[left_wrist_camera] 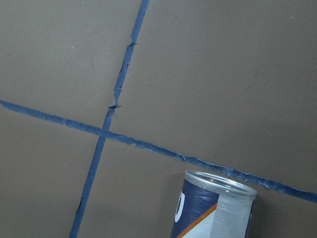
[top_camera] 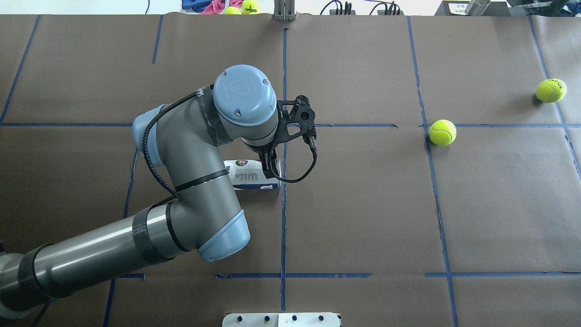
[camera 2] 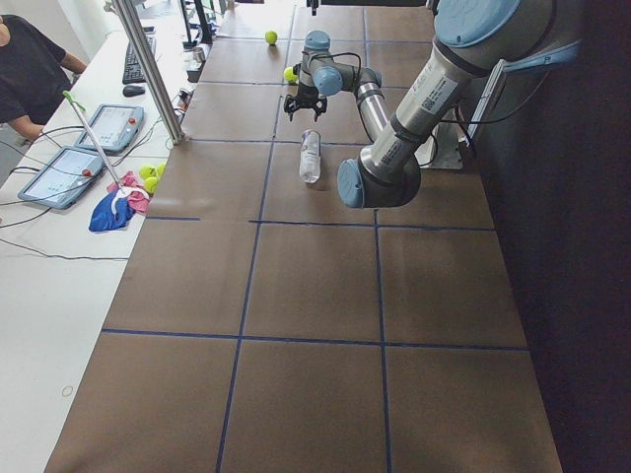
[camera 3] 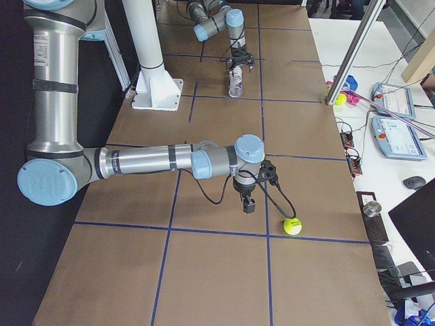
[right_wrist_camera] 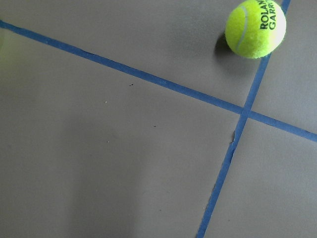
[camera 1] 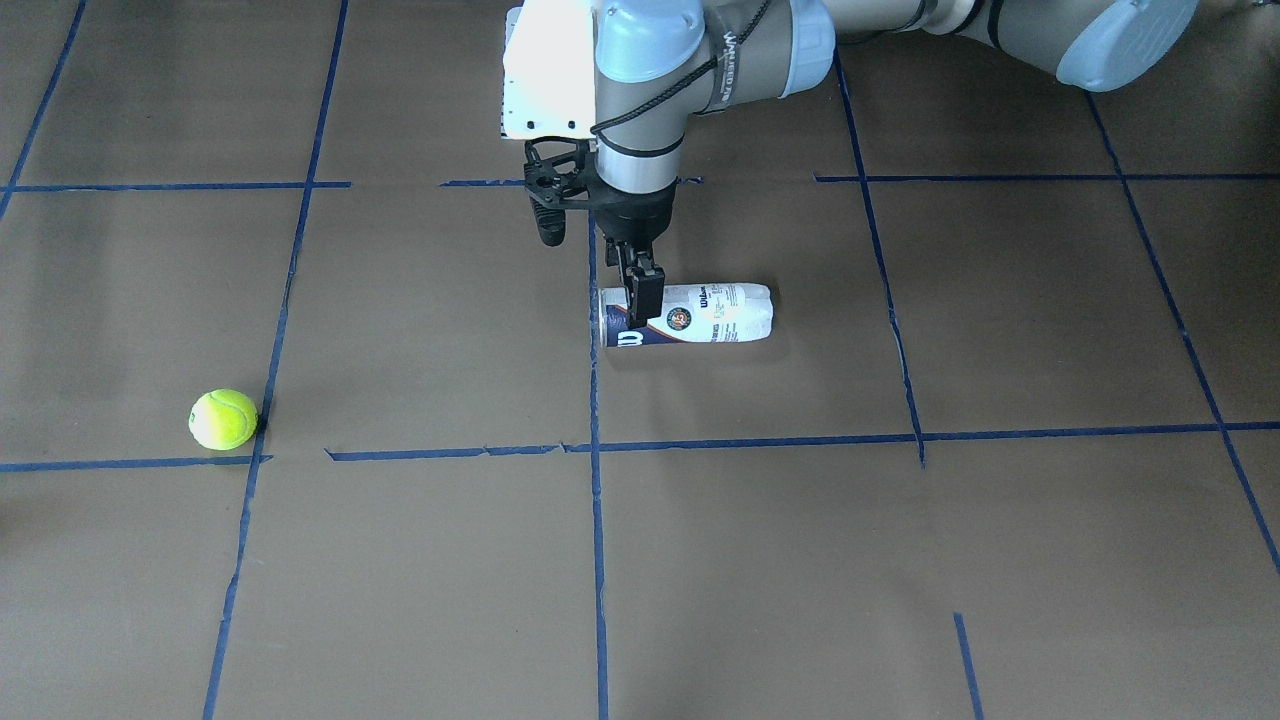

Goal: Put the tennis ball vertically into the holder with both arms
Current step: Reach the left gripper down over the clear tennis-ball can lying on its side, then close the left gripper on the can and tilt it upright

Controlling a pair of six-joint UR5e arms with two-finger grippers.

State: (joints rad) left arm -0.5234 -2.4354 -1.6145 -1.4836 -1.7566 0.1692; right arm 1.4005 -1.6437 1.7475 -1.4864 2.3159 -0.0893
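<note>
Overhead exterior: holder (top_camera: 248,180) on its side beneath left end effector (top_camera: 271,170), opening unclear; tennis ball (top_camera: 442,132) well apart.

Holder (top_camera: 248,180) half under the left arm (top_camera: 190,159) overhead, lower body beyond the wrist view's edge

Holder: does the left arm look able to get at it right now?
Likely yes: the left gripper hangs right over the holder, which lies on its side, near its open end; nothing stands between them.
</note>
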